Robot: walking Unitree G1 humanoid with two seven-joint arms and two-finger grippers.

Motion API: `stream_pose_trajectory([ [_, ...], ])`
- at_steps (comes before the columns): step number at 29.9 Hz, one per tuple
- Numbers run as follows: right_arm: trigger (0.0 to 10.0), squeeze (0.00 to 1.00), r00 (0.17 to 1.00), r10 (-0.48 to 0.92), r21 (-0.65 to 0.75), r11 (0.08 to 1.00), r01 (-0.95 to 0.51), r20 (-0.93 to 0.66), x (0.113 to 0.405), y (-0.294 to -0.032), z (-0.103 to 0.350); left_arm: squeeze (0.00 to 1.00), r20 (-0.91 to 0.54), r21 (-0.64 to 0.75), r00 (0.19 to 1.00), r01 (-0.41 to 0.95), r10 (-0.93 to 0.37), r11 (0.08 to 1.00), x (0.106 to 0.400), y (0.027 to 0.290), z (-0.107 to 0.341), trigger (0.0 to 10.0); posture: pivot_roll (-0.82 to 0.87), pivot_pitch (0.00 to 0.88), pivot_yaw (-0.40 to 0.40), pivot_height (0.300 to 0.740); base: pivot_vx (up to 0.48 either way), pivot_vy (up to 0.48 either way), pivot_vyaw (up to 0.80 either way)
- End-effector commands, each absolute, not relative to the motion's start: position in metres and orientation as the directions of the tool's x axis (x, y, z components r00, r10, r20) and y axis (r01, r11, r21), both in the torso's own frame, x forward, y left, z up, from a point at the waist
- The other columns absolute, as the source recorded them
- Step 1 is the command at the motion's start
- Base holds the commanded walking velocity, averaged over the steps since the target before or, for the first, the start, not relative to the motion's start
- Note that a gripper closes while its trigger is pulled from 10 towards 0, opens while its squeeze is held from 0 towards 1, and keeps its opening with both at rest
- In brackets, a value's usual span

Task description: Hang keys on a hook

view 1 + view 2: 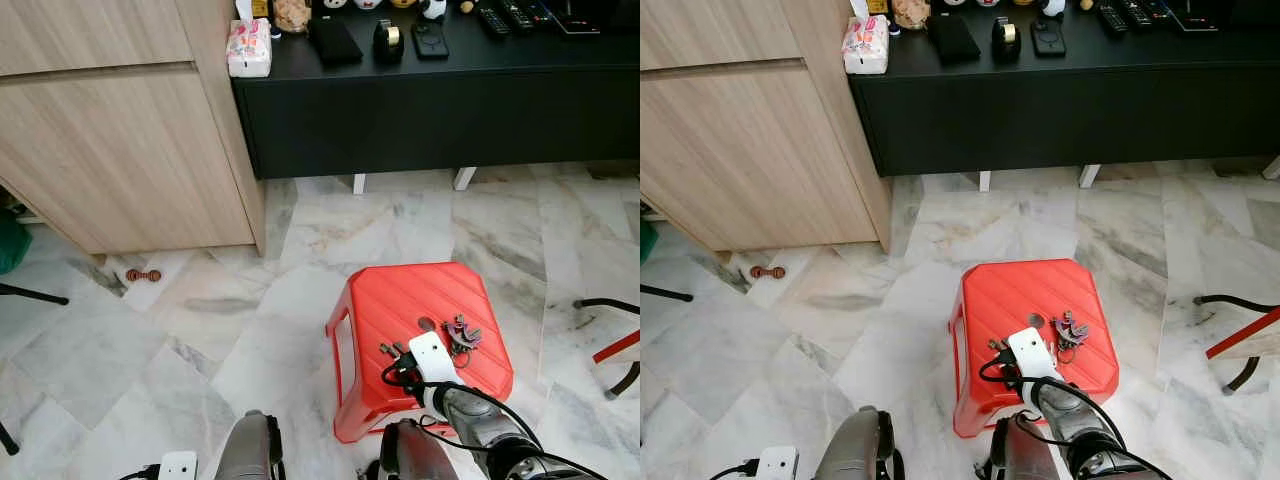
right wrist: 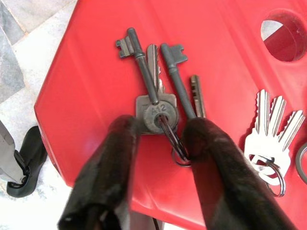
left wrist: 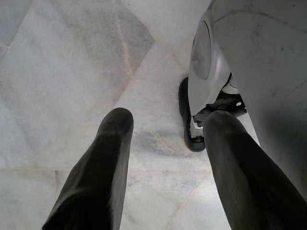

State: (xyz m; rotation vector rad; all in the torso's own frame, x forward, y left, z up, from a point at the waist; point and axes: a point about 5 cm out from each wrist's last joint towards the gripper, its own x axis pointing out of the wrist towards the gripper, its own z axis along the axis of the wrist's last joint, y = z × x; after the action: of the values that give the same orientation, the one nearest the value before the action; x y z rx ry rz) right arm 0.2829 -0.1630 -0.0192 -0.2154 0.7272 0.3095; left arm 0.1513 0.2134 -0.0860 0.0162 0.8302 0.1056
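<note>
While my right gripper (image 2: pixel 158 132) hovers low over the red stool (image 1: pixel 400 300), its two black fingers (image 2: pixel 108 167) stand apart on either side of a bunch of dark keys (image 2: pixel 156 86), straddling the ring without closing on it. That bunch lies flat on the stool's top near the edge closest to me: two old grey lever keys, a flat key stamped A12 and a slim brown one, all fanned out from one ring. I cannot tell whether the fingertips touch the metal.

Just beside it on the stool, further from that edge, lies a second bunch of bright silver keys (image 2: pixel 273 132) on a split ring, apart from the first. Beyond those is the round hole (image 2: pixel 285 36) in the middle of the stool's top. From my head camera the right arm reaches in over the stool's near side, its white wrist block (image 1: pixel 432 355) above the dark keys, with the silver bunch at (image 1: pixel 461 333).

My left gripper (image 3: pixel 165 143) hangs beside my leg, away from the stool, fingers spread wide over the marble floor (image 3: pixel 72 72), with my silver leg shell (image 3: pixel 259 62) and black foot (image 3: pixel 189 120) close by.

Beyond the stool stands a long black bench (image 1: pixel 440 110) carrying a tissue pack (image 1: pixel 249 47), a black pouch (image 1: pixel 334 41), a roll of tape (image 1: pixel 388 40) and remote controls (image 1: pixel 510 15). A light wooden cabinet (image 1: pixel 120 140) stands to the stool's far left, with a small brown object (image 1: pixel 143 275) on the floor at its foot.
</note>
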Motion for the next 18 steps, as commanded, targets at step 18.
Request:
stream_pose_trajectory([
  [18, 0.0, 0.0, 0.72, 0.2, -0.069, 0.943, -0.325, -0.664, 0.2823, -0.1618, -0.0195, 0.0, -0.765, 0.046, 0.639, -0.069, 0.08, 0.997, 0.1429, 0.2053, -0.0918, 10.0, 0.14, 0.241, -0.033, 0.642, 0.0, 0.0, 0.0],
])
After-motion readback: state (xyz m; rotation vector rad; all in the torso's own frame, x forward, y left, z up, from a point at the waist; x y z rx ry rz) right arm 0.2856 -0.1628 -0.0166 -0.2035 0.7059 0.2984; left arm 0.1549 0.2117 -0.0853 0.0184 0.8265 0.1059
